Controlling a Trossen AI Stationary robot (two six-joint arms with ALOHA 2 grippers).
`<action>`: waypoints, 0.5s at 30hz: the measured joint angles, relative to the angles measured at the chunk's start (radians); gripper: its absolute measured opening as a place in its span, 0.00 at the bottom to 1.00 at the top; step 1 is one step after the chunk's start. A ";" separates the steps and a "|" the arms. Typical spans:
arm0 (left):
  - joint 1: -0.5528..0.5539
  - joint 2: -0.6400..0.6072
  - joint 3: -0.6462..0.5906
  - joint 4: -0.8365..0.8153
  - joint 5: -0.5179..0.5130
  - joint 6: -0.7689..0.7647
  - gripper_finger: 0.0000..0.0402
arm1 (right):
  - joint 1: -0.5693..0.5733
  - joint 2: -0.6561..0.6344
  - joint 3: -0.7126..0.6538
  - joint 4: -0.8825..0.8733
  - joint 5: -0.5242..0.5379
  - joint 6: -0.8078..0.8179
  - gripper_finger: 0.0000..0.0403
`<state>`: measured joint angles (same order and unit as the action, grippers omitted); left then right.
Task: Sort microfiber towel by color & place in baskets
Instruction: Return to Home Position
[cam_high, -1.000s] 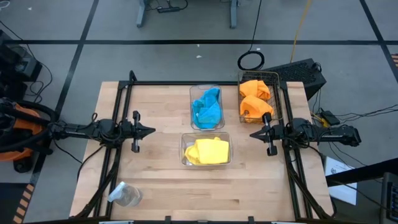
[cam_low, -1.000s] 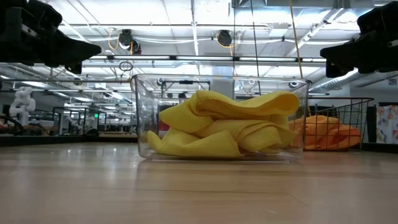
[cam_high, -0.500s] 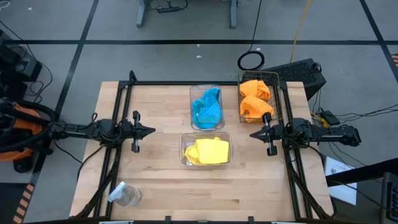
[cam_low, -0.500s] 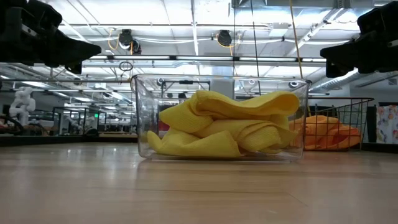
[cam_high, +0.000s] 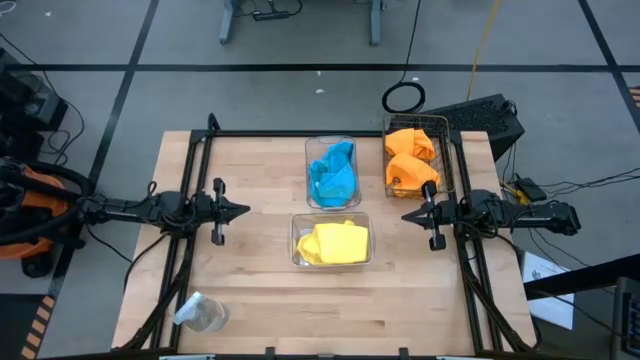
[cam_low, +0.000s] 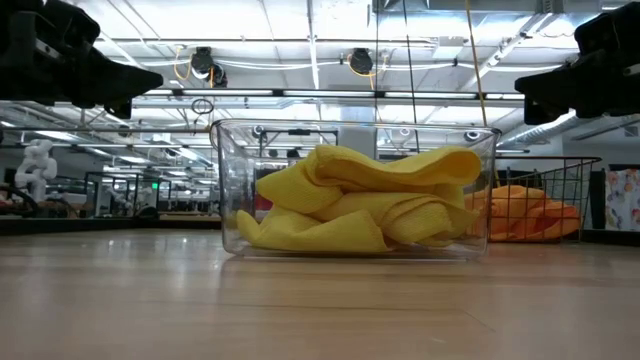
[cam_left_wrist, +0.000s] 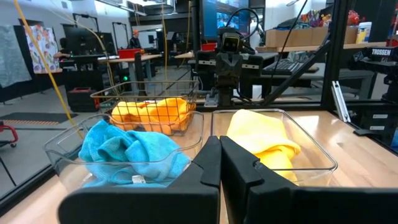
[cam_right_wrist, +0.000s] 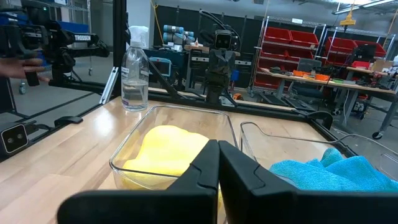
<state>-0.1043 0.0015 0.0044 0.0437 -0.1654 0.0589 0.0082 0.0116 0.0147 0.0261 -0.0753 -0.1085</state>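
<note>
Yellow microfiber towels (cam_high: 333, 243) lay crumpled together inside a clear bin (cam_high: 295, 240) near the middle of the wooden table (cam_high: 250, 300), and I place all other things from this bin. Directly behind it, on the far side and almost touching it, stood a second clear bin (cam_high: 309, 170), which held the turquoise blue towels (cam_high: 334, 173). Behind the yellow bin and toward the right arm's side stood the dark wire basket (cam_high: 448, 160) with the orange towels (cam_high: 411, 160) in it. No towel lay on the bare table. The left gripper (cam_high: 247, 210) hung on the left side of the yellow bin, clearly apart from it, with its tip pointing toward the bin. The left wrist view showed its fingers (cam_left_wrist: 211, 171) pressed together with nothing between them. The right gripper (cam_high: 404, 216) hung on the right side of the yellow bin, near it but not touching, and it also pointed toward the bin. Its fingers (cam_right_wrist: 210, 168) were also pressed together and empty. In the low view both grippers were higher than the top edge of the yellow bin. A clear plastic bottle (cam_high: 200, 313) stood well apart from the yellow bin, toward the near left corner of the table.
</note>
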 joint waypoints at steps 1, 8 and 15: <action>0.000 0.000 0.000 0.000 0.000 -0.001 0.00 | 0.000 0.000 0.000 0.000 0.000 0.000 0.00; -0.001 0.000 0.000 -0.007 0.119 0.029 0.00 | 0.000 0.000 0.000 0.000 0.000 0.000 0.00; -0.001 0.002 0.000 -0.028 0.210 -0.077 0.00 | 0.000 0.000 0.000 0.000 0.000 0.000 0.00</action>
<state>-0.1051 0.0039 0.0044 0.0154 0.0443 -0.0181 0.0082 0.0113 0.0147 0.0261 -0.0753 -0.1085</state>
